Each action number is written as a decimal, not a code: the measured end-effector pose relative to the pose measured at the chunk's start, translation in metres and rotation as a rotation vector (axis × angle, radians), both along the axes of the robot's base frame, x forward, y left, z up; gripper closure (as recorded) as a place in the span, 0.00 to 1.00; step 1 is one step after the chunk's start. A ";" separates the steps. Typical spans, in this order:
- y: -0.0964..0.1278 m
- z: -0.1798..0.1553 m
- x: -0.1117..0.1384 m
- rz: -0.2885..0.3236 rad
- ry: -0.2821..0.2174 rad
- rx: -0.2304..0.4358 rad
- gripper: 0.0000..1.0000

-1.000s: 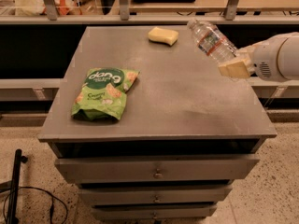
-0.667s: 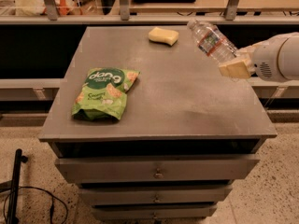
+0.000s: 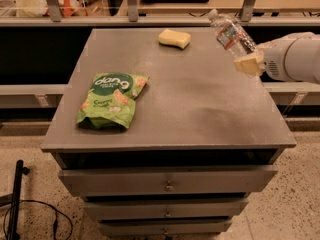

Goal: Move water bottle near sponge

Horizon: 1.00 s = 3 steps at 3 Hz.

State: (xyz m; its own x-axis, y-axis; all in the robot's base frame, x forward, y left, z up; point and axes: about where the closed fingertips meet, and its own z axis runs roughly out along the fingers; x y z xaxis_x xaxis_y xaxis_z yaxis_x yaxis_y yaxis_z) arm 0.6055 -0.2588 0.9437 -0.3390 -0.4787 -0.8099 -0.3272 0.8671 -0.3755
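Speckled flooring (image 3: pixel 300 204) lies nearest to us, with a black cable (image 3: pixel 47 211) looping over it at lower left beside a dark upright post (image 3: pixel 15 194). Rising from it is the grey bench (image 3: pixel 200 119), whose front is a stack of drawers (image 3: pixel 167 180), each with a small knob at its middle.

On the bench top, towards the near left, we see a green snack bag (image 3: pixel 111 100) lying flat, its printed face up, well apart from everything else.

Further back on the right, a white arm (image 3: pixel 295 56) reaches in from the edge of the view. Its pincer (image 3: pixel 248 63), with pale tan fingers, hangs above the right side of the bench, towards the far corner. We see it clamped on the lower end of the water bottle (image 3: pixel 231 34), which is held in the air, clear of the surface. The bottle is tilted, its white cap pointing up and to the left, its label band showing round the middle.

Beyond, near the far edge and about midway across, the pale yellow sponge (image 3: pixel 174 38) rests flat on the bench. It lies to the left of the bottle and apart from it, with bare grey top between the two.

Behind the bench we make out a long metal rail (image 3: pixel 75 21) with upright posts, and a wooden surface past it.
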 end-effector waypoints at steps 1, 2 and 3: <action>-0.022 0.003 0.041 -0.062 -0.070 -0.025 1.00; -0.064 0.007 0.075 -0.153 -0.106 -0.052 1.00; -0.078 0.003 0.100 -0.229 -0.092 0.002 1.00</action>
